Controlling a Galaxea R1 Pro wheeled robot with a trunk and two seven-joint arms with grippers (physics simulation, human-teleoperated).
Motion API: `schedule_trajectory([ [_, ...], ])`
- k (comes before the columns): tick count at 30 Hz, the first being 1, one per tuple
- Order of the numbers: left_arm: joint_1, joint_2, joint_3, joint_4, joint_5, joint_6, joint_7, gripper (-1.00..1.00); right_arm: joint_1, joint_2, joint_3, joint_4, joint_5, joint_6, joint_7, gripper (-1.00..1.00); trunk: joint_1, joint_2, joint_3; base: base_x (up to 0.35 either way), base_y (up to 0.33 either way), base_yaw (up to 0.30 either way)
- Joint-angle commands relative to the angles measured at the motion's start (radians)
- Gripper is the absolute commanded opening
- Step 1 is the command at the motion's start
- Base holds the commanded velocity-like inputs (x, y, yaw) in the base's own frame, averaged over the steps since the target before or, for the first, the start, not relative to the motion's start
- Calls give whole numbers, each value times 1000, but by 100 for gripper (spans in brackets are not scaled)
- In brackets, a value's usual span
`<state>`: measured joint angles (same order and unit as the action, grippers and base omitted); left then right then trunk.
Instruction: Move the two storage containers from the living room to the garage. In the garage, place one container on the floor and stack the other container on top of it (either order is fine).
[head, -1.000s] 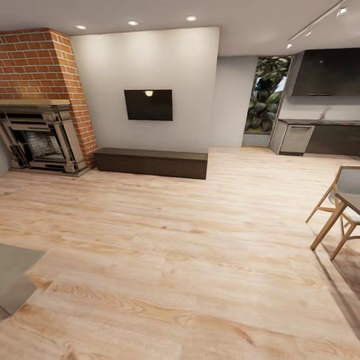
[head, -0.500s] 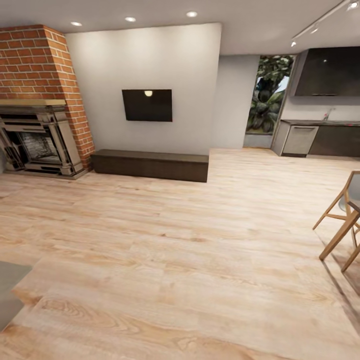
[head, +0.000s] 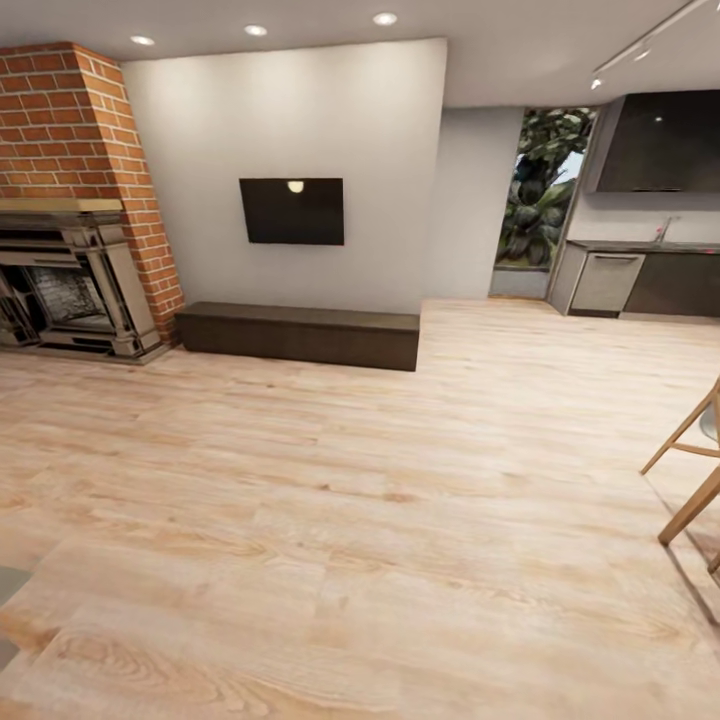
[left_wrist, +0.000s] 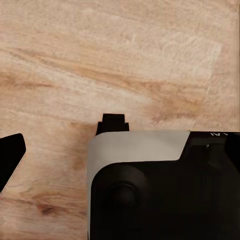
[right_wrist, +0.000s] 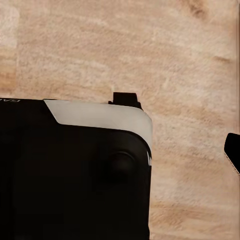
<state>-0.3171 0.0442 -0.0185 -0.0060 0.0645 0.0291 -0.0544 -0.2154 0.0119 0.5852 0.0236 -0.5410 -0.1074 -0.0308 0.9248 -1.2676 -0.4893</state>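
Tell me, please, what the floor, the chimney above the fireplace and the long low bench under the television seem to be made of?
The floor looks like light wood planks with a matte finish: grain and board seams show. The chimney looks like red brick, rough, with pale mortar lines. The bench seems to be dark brown wood or laminate, smooth and matte; no grain shows, so I cannot tell which.

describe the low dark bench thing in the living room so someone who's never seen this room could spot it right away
Start at the red brick fireplace on the left, then move right along the pale wall to the black TV. Directly beneath it, on the light wood floor, sits the long dark-brown bench: the only low, flat-topped piece against that wall.
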Motion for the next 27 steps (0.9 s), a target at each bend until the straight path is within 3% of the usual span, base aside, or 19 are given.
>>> schedule_trajectory([
  [1, 0, 0, -2, -1, 7, 3, -4, 100, -1, 1, 8, 2, -8, -4, -1, 100, 1, 0, -1, 321, 0, 0],
  [9, 0, 0, -2, 0, 7, 3, -4, 100, -1, 1, 8, 2, -8, -5, -2, 100, 1, 0, -1, 321, 0, 55],
  [27, 0, 0, -2, -1, 7, 3, -4, 100, -1, 0, 7, 2, -8, -6, -3, 100, 1, 0, -1, 321, 0, 262],
])
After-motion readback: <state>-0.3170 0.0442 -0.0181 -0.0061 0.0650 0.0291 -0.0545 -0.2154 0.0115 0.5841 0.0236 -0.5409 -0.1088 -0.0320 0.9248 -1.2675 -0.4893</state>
